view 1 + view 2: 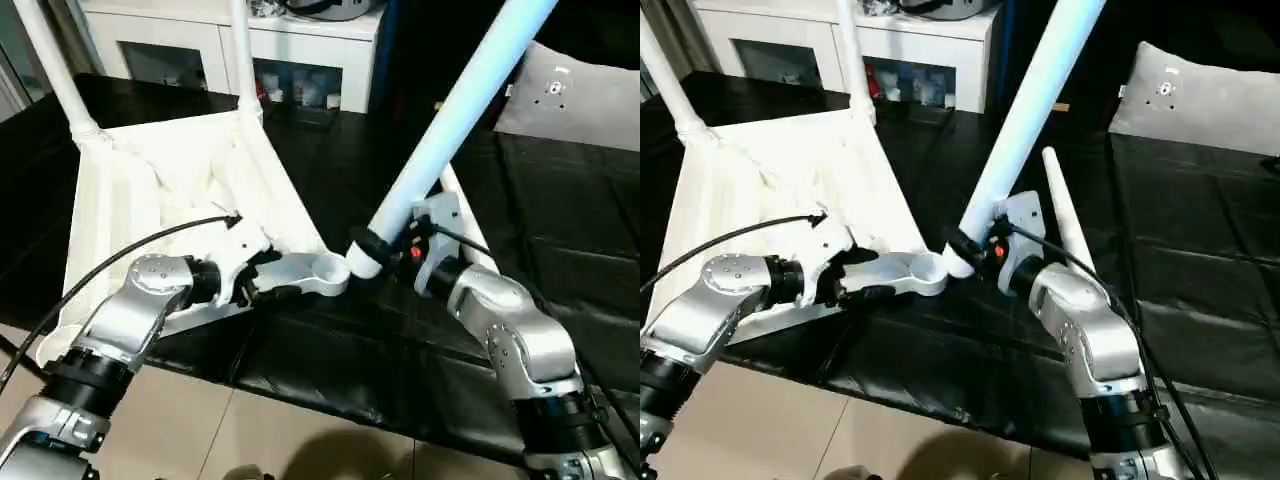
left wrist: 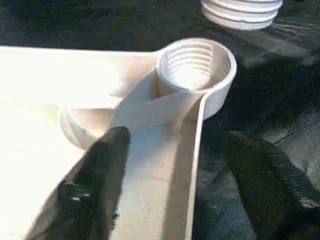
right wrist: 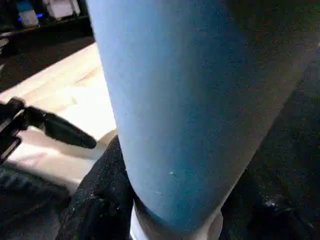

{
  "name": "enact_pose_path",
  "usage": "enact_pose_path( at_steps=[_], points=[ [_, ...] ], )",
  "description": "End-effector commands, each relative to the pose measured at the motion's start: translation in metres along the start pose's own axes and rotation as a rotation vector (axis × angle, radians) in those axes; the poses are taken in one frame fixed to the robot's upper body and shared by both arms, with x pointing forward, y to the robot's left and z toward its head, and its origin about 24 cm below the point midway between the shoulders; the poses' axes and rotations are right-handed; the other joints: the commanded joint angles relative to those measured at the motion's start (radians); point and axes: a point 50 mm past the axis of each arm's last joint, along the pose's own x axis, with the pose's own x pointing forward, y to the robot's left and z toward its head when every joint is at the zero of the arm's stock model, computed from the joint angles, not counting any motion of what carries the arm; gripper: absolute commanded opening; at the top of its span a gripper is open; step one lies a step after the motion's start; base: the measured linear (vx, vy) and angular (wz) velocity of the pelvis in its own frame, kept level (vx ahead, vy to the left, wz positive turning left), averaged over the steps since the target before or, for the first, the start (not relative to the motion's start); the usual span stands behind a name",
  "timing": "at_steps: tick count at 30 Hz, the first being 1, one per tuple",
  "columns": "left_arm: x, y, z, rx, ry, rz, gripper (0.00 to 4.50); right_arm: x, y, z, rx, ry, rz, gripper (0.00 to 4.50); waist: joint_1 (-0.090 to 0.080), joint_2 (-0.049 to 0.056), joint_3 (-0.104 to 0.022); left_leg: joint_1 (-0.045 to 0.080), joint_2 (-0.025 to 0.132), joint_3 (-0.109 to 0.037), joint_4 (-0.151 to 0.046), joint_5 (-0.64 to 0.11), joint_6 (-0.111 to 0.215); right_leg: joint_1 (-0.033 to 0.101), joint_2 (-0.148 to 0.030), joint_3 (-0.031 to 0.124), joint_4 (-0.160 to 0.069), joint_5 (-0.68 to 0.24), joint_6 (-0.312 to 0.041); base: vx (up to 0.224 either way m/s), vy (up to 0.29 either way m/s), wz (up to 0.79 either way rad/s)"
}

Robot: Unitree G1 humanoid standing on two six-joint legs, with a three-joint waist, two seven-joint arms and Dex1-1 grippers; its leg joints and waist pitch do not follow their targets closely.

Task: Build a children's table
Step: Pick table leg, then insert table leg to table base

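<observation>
Two legs (image 1: pixel 65 75) already stand in the upturned top (image 1: pixel 160 190) on our black mat (image 1: pixel 570 220). Our right gripper (image 1: pixel 372 245) clasps a third leg (image 1: pixel 455 110) beside the empty socket (image 2: pixel 195 67); our left gripper (image 1: pixel 262 282) straddles that corner's rim, fingers parted.

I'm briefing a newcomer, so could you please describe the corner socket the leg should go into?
Find the upturned white tabletop on the black mat. Two far corners already carry upright legs; the socket is the empty threaded ring at the near corner, right beside the tilted leg in the right gripper.
</observation>
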Motion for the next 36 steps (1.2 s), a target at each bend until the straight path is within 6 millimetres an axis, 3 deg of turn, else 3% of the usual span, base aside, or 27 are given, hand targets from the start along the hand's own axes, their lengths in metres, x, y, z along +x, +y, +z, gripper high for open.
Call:
enact_pose_path(
  at_steps=[1, 10, 15, 17, 20, 23, 26, 28, 32, 34, 36],
  points=[
    [0.003, 0.003, 0.0, 0.013, 0.009, -0.015, 2.96, -0.003, 0.002, 0.006, -0.031, -0.032, 0.005, 1.89, -0.002, 0.01, -0.066, 0.01, 0.049, -0.014, -0.081, -0.125, -0.032, 0.055, -0.096, 0.058, -0.074, -0.096, -0.175, 0.0, 0.0, 0.0],
    [0.011, 0.004, -0.001, -0.025, -0.031, -0.063, 2.31, -0.006, 0.002, 0.004, -0.033, -0.016, 0.017, 1.89, -0.001, 0.007, -0.068, 0.008, 0.053, -0.015, -0.08, -0.121, -0.026, 0.058, -0.101, 0.059, -0.071, -0.086, -0.189, 0.0, 0.0, 0.0],
    [0.013, 0.005, -0.009, -0.015, 0.035, -0.093, 1.96, -0.006, 0.004, 0.002, -0.038, -0.007, 0.036, 1.89, -0.001, 0.006, -0.067, 0.009, 0.053, -0.016, -0.081, -0.122, -0.022, 0.058, -0.101, 0.059, -0.073, -0.109, -0.18, 0.0, 0.0, 0.0],
    [0.013, 0.006, -0.012, -0.014, 0.055, -0.094, 1.6, -0.006, 0.004, 0.002, -0.038, -0.006, 0.041, 1.89, -0.002, 0.006, -0.067, 0.009, 0.054, -0.016, -0.081, -0.125, -0.02, 0.058, -0.102, 0.059, -0.074, -0.113, -0.177, 0.0, 0.0, 0.0],
    [0.01, 0.011, -0.017, -0.005, 0.113, -0.071, 1.58, -0.006, 0.005, 0.002, -0.04, -0.001, 0.051, 1.89, -0.001, 0.007, -0.065, 0.011, 0.054, -0.016, -0.082, -0.139, -0.023, 0.056, -0.102, 0.059, -0.077, -0.134, -0.181, 0.0, 0.0, 0.0],
    [0.01, 0.011, -0.017, -0.017, 0.119, -0.076, 1.21, -0.007, 0.005, 0.002, -0.039, 0.001, 0.056, 1.89, -0.003, 0.007, -0.064, 0.01, 0.056, -0.018, -0.085, -0.144, -0.027, 0.057, -0.104, 0.06, -0.077, -0.145, -0.18, 0.0, 0.0, 0.0],
    [0.009, 0.011, -0.018, -0.008, 0.128, -0.08, 1.18, -0.007, 0.005, 0.002, -0.043, 0.005, 0.057, 1.89, -0.003, 0.007, -0.064, 0.01, 0.056, -0.017, -0.084, -0.144, -0.027, 0.056, -0.105, 0.06, -0.077, -0.139, -0.185, 0.0, 0.0, 0.0],
    [0.008, 0.011, -0.017, -0.005, 0.127, -0.086, 0.78, -0.007, 0.005, 0.002, -0.046, 0.008, 0.059, 1.89, -0.003, 0.007, -0.064, 0.011, 0.056, -0.017, -0.083, -0.146, -0.026, 0.056, -0.105, 0.06, -0.077, -0.142, -0.185, 0.0, 0.0, 0.0],
    [0.009, 0.012, -0.017, 0.01, 0.14, -0.092, 0.77, -0.007, 0.005, 0.002, -0.05, 0.012, 0.063, 1.89, -0.003, 0.007, -0.064, 0.011, 0.056, -0.017, -0.084, -0.143, -0.025, 0.055, -0.104, 0.06, -0.077, -0.138, -0.187, 0.0, 0.0, 0.0],
    [0.009, 0.012, -0.017, 0.022, 0.156, -0.094, 0.38, -0.007, 0.005, 0.003, -0.054, 0.014, 0.066, 1.89, -0.003, 0.006, -0.064, 0.01, 0.056, -0.017, -0.084, -0.15, -0.024, 0.056, -0.105, 0.06, -0.078, -0.147, -0.186, 0.0, 0.0, 0.0],
    [0.009, 0.012, -0.017, 0.019, 0.163, -0.094, 0.35, -0.007, 0.004, 0.003, -0.055, 0.015, 0.067, 1.89, -0.003, 0.007, -0.063, 0.01, 0.055, -0.017, -0.084, -0.151, -0.023, 0.056, -0.105, 0.06, -0.08, -0.16, -0.181, 0.0, 0.0, 0.0]
  ],
)
